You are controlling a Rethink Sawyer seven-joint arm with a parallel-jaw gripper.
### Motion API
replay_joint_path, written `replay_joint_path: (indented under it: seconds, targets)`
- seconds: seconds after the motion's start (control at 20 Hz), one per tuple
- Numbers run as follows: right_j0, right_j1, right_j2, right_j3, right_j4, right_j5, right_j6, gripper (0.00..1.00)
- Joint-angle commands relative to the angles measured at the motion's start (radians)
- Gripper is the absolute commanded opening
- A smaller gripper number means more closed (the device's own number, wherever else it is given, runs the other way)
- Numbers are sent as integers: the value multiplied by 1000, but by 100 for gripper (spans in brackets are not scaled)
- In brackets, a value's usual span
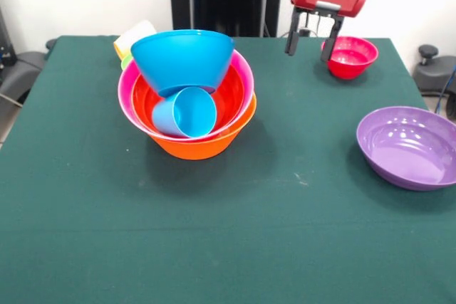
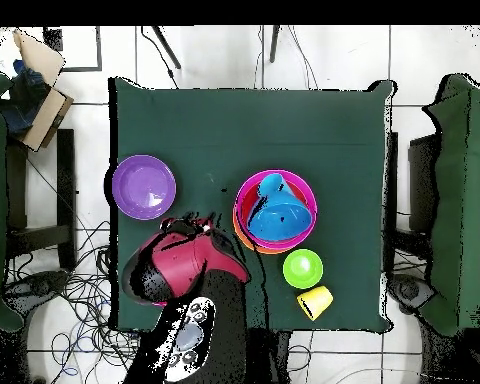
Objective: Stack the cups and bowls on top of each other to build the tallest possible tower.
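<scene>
Currently you have one tower (image 1: 187,105) mid-desk (image 1: 214,233) — orange, pink and red-orange bowls nested, holding a blue bowl (image 1: 182,58) and a tipped light blue cup (image 1: 187,113) — while your pincer (image 1: 312,42) hangs open and empty above the small magenta bowl (image 1: 350,56), and only overhead fully shows the green bowl (image 2: 303,268).

This is looking like a robotics lab: the tool (image 1: 311,42) is hanging over a worktop (image 1: 214,233) draped in dark green cloth, loose cables (image 2: 79,290) are trailing across the tiled floor (image 2: 204,55) beside it, and a cardboard box (image 2: 39,85) is sitting well apart from it.
</scene>
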Motion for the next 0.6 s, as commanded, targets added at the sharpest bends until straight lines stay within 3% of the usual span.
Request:
replay_joint_path:
  seconds: [0.05, 0.6]
  targets:
    - [34, 46, 8, 23, 49, 20, 152, 100]
    - [59, 54, -17, 36, 80, -6, 138, 100]
